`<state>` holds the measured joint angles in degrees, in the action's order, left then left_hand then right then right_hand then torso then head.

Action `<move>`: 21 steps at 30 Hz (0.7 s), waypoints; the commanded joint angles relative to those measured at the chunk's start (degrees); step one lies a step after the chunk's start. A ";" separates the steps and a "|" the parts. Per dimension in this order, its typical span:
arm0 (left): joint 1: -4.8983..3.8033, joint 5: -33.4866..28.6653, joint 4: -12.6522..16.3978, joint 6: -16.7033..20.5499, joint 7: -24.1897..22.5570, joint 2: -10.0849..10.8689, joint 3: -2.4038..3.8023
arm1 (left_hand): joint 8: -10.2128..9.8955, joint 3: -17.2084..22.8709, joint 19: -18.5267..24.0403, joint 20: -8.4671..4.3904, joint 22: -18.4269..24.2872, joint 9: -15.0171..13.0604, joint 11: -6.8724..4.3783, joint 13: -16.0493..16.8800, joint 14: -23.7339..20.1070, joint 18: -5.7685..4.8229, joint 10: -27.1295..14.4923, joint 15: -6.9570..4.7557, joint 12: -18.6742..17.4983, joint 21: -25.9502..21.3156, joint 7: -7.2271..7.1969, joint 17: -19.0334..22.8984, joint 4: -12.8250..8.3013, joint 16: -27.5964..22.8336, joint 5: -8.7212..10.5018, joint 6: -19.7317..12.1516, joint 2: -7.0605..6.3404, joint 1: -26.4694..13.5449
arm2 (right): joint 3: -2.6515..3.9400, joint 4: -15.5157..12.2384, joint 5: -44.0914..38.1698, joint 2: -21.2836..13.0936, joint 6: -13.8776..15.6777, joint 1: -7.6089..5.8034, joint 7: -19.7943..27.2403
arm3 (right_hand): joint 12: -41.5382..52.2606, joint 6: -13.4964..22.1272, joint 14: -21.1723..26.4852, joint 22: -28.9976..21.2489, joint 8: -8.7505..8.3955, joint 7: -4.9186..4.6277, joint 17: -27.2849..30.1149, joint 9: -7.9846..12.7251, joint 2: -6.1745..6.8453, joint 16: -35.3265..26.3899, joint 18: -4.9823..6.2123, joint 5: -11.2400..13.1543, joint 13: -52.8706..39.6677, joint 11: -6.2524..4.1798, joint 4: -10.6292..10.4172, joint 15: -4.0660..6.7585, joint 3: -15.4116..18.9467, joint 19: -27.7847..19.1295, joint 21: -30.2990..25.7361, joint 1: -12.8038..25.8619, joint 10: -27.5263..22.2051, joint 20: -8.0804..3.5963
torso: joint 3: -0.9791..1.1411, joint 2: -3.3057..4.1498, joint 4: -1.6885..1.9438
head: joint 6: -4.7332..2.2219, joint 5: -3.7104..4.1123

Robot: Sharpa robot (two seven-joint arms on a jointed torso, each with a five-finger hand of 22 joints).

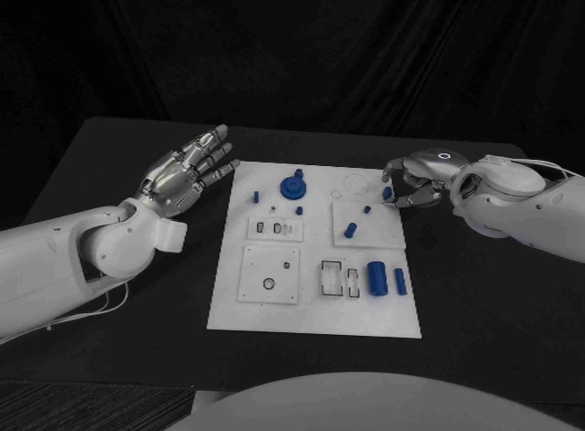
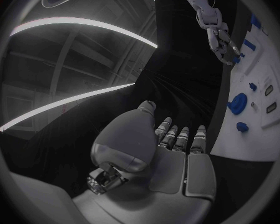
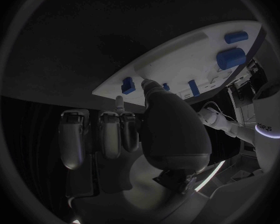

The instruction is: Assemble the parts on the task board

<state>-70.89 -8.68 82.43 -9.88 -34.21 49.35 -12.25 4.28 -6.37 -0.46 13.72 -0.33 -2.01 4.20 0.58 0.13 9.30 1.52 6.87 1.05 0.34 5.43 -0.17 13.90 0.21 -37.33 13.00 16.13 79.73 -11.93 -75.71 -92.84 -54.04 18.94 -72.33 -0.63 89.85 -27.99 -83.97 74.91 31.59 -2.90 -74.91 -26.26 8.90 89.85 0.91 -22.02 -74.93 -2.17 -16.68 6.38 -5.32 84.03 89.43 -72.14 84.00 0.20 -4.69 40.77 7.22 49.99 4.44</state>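
The left robot hand hovers flat, fingers spread and holding nothing, just beside the task board on the tabletop. The right robot hand curls at the board's far corner—a small blue part sits at its fingertips (whether pinched, I cannot tell).

Left hand flat, fingers apart; right hand curled.

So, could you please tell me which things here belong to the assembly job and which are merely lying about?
Belonging to the job:
task board
blue parts, such as the round blue knob and blue cylinder
left hand
right hand

Lying about:
nothing besides the black table
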 commanded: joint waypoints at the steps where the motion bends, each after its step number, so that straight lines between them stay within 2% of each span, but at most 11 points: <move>1: 0.10 0.04 0.04 -0.93 -0.39 -0.10 0.05 | 0.37 0.40 0.09 -0.11 0.08 -0.07 0.19 0.07 0.00 0.99 -0.06 0.24 0.22 -0.02 0.28 0.01 0.00 0.20 -0.28 0.07 0.07 0.32 | -0.02 0.25 -0.15 0.06 -0.65 0.29 -0.02 | 0.15 0.87 -6.03 14.92 1.26 0.01 -15.09 -0.33 -0.34 0.15 -0.78 -2.84 -15.07 0.20 0.05 -0.38 -0.57 5.73 0.17 -1.12 6.00 0.31 | 0.04 0.00 0.01 | 0.01 -0.04; 7: 0.15 0.04 -0.01 -1.07 -0.21 -0.12 0.05 | 0.37 0.40 0.09 -0.11 0.08 -0.07 0.19 0.07 0.00 0.99 -0.06 0.24 0.22 -0.02 0.28 0.01 0.00 0.20 -0.28 0.07 0.07 0.32 | -0.02 0.60 -0.15 0.16 -0.72 0.34 -0.36 | 0.15 1.33 -6.03 14.85 2.23 -0.03 -15.09 -0.49 -0.83 0.15 -0.73 -5.84 -15.07 0.21 0.19 -0.45 -1.10 5.64 0.01 -1.80 6.00 0.36 | 0.00 0.00 0.01 | 0.01 -0.05; 21: 0.24 0.04 -0.08 -1.37 0.20 -0.18 0.05 | 0.37 0.40 0.09 -0.11 0.08 -0.07 0.19 0.07 0.00 0.99 -0.06 0.24 0.22 -0.02 0.28 0.01 0.00 0.20 -0.28 0.07 0.07 0.32 | -0.02 1.41 -0.15 0.62 -0.97 0.35 -1.10 | 0.15 0.92 -6.03 14.79 3.20 -0.16 -15.09 -0.52 -1.51 0.15 -0.68 -8.66 -15.07 0.31 0.37 -0.54 -1.88 5.54 -0.15 -2.52 6.00 0.43 | 0.00 -0.02 0.00 | 0.01 -0.05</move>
<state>-70.73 -8.68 82.30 -10.29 -33.69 49.30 -12.25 4.27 -6.37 -0.46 13.72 -0.33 -2.00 4.20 0.58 0.13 9.30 1.51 6.87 1.05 0.34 5.43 -0.18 13.90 0.21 -37.33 13.00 16.13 79.73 -11.96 -74.40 -92.84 -53.44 18.50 -72.15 -0.76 89.86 -27.01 -83.97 74.91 34.45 -2.88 -74.90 -26.75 7.38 89.85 0.91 -30.41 -74.92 -2.17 -16.36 6.38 -6.90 84.03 89.42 -74.05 84.00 0.20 -4.67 40.77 7.22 49.99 4.44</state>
